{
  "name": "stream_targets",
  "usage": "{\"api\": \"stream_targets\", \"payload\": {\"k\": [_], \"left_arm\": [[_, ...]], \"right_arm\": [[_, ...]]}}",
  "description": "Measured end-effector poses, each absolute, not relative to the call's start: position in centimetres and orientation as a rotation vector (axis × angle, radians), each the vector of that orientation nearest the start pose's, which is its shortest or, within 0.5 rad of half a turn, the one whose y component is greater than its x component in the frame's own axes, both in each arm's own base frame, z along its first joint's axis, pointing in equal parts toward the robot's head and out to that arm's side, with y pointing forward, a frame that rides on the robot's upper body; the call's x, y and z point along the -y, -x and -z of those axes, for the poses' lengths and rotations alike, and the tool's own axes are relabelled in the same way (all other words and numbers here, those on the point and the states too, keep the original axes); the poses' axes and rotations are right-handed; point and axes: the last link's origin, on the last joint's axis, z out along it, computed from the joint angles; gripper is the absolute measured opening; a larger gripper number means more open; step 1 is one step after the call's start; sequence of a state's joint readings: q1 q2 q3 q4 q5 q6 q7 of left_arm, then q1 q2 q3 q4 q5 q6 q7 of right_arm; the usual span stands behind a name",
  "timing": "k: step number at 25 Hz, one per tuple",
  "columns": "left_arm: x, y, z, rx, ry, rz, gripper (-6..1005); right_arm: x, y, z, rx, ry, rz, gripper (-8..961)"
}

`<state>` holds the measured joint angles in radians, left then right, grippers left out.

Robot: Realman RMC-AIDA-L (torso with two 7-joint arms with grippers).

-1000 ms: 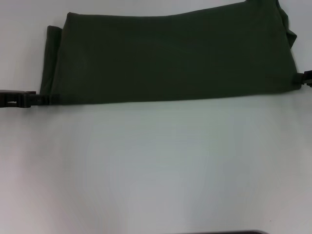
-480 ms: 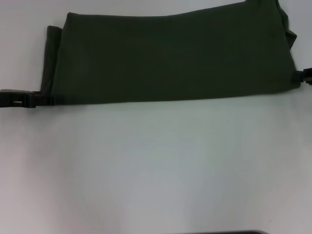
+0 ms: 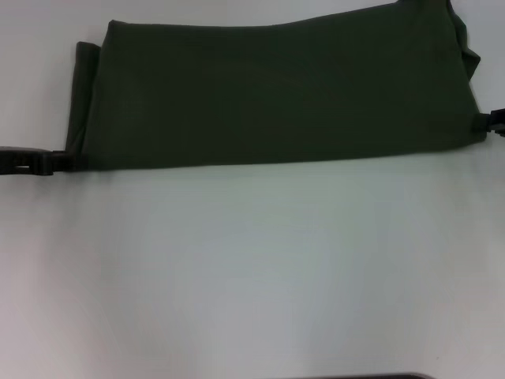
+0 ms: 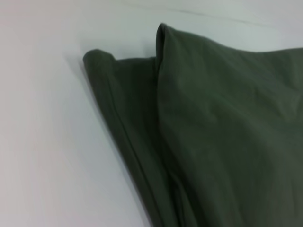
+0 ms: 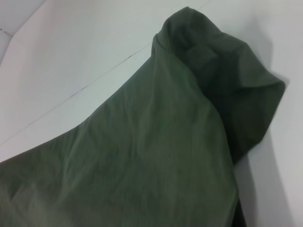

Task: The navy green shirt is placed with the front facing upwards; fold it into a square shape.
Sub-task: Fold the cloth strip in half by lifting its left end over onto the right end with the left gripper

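Note:
The navy green shirt (image 3: 276, 95) lies on the white table as a long folded band across the far side, plain side up, with no lettering showing. Its left end shows stacked folded layers (image 4: 137, 142). Its right end bunches into a rumpled hump (image 5: 227, 80). My left gripper (image 3: 67, 162) sits low on the table at the shirt's near left corner, reaching in from the left edge. At the near right corner my right gripper (image 3: 488, 122) touches the cloth's edge. Only the right wrist view shows a sliver of its own gripper.
The white table (image 3: 252, 268) stretches bare in front of the shirt. A thin dark strip (image 3: 371, 377) shows at the bottom edge of the head view. A seam line (image 5: 71, 94) crosses the table beyond the shirt's right end.
My left gripper is still at the shirt's near left corner. The shirt has kept its shape, and the right gripper has barely shifted.

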<state>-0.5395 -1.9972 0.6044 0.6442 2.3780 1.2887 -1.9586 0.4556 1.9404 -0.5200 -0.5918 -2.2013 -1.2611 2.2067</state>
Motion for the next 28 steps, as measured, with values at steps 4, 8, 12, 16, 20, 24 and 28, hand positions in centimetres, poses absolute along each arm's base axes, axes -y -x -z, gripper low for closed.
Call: {"api": "stream_targets", "payload": {"k": [4,8,12,16,20,24,28], "left_arm": [[-34.4,34.4,-3.0,1.397,2.316,0.208,404],[-34.4,34.3,-3.0,1.396,2.317,0.208,211],[-34.4,34.4,-3.0,1.396,2.318,0.205,74],[-34.4,34.5,-3.0,1.394,2.323,0.185,18],[-34.3,34.4,-2.9,1.396,2.332,0.178,25],[-33.7,34.6,-3.4,1.408,2.356,0.179,32],[-33.1,34.9,-4.0,1.423,2.368,0.182,39]], "right_arm": [[-33.1,-37.3,-6.4,-1.771,1.893,-0.548,10],[-33.1,-37.3,-6.4,-1.772,1.894,-0.549,10],[-33.0,-37.3,-6.3,-1.775,1.893,-0.549,10],[-32.9,-37.4,-6.3,-1.777,1.892,-0.549,10],[-32.9,-37.4,-6.2,-1.777,1.892,-0.548,10],[-32.6,-37.6,-6.2,-1.779,1.891,-0.545,9],[-32.2,-37.8,-6.1,-1.771,1.905,-0.54,9]]}}
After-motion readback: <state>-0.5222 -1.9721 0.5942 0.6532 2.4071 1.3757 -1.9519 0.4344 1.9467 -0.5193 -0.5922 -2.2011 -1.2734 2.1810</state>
